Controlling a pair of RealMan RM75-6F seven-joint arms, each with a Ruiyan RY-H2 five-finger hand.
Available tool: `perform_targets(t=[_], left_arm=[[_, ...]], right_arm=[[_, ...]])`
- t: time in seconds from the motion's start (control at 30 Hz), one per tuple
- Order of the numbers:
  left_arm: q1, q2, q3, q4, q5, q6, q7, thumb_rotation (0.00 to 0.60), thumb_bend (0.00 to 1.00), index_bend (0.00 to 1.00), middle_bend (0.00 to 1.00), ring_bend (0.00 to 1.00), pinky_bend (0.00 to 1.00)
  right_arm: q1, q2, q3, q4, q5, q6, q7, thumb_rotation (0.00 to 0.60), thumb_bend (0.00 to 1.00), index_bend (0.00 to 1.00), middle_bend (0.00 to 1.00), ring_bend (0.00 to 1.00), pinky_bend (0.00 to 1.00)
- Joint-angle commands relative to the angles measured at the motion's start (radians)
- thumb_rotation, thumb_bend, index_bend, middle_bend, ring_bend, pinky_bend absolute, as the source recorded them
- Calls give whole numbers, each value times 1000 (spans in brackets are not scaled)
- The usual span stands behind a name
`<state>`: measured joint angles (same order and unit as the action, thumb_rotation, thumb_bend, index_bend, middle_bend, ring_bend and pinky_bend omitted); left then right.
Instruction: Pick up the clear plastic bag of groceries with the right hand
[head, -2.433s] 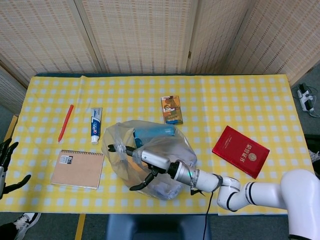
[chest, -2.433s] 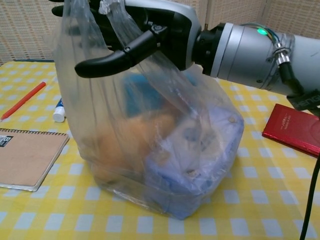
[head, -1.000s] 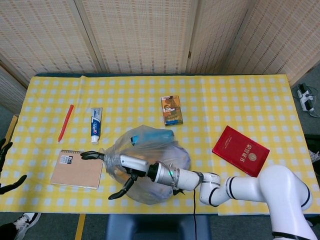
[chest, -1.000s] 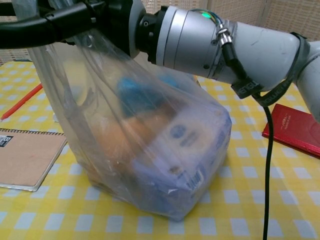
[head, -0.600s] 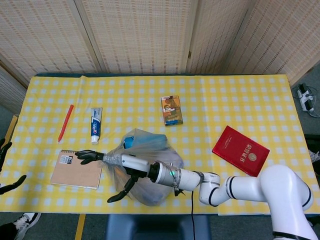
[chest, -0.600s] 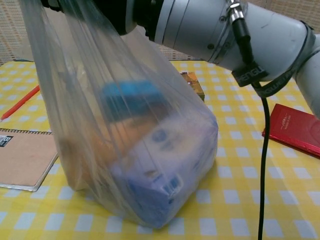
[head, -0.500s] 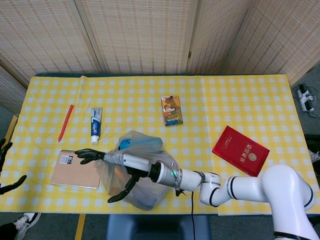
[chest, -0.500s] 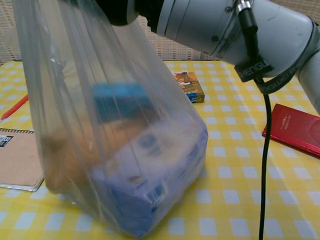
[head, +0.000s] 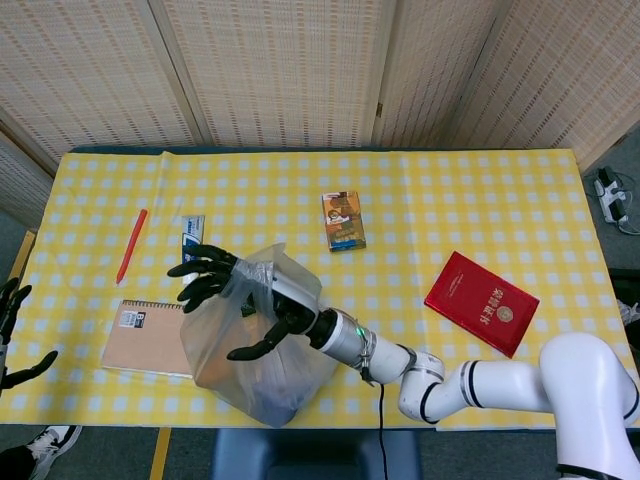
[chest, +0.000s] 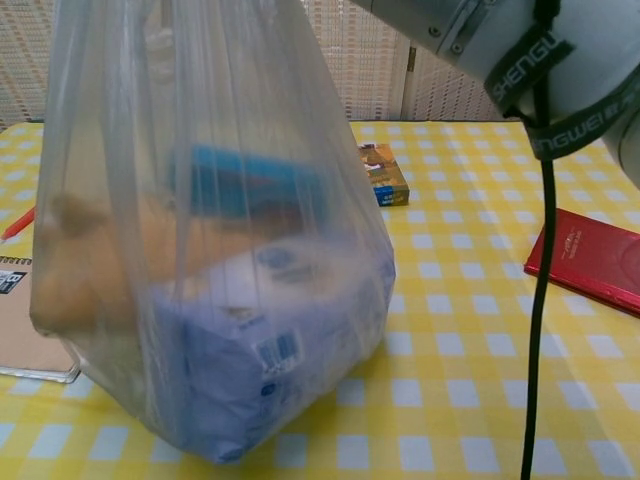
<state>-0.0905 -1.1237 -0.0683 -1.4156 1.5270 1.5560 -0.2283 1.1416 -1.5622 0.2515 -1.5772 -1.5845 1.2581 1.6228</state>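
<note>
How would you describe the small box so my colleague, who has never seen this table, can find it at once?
Start at the yellow checked table and find the red booklet near its right side. Go left and slightly toward the screen wall: the box lies flat, alone, beyond the bag. It is the only small carton there, with a brown picture on top and a blue end.

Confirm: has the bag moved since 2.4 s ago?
Yes. The clear plastic bag in the right robot hand shifted left toward the notebook, now overlapping its right edge.
</note>
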Motion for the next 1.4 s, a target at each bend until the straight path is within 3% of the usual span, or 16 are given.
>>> perform_targets(t=[0.03,0.2,0.37,0.53,0.67,0.93,1.07,1.4], left_arm=[[0,0,1,0,1,0,0,600,220,0,0,13,0],[-1,-1,2,-3,4,-1,4,600,220,0,0,13,0],[-2,-2,3,-2,5,-2,6,600,220,0,0,13,0],[-2,-1,3,-5,7,-1,7,600,220,0,0,13,0],[-1,0,4,-5,6,-1,5,600,221,0,0,13,0],[-1,2,5,-8,6,-2,9,600,220,0,0,13,0],[-4,1,6,-10,8,-8,14,600,220,0,0,13,0],[-17,-7,6,-12,11,-23,26,600,220,0,0,13,0]], right_arm=[[-23,11,37,-33,52,-8,37,600,210,347,397,423,492],[-45,17,66,-53,88,-22,78,600,222,538,554,545,663],[-69,16,102,-104,176,-57,56,600,414,698,705,668,884],[-77,40,134,-168,228,-127,23,600,470,749,772,733,980],[-84,76,162,-216,225,-164,24,600,471,749,785,754,1000],[-125,213,276,-408,158,-144,45,600,470,748,786,753,1000],[-147,280,322,-493,180,-142,-3,600,470,749,786,754,1000],[-175,313,340,-530,234,-167,-42,600,471,749,786,750,1000]])
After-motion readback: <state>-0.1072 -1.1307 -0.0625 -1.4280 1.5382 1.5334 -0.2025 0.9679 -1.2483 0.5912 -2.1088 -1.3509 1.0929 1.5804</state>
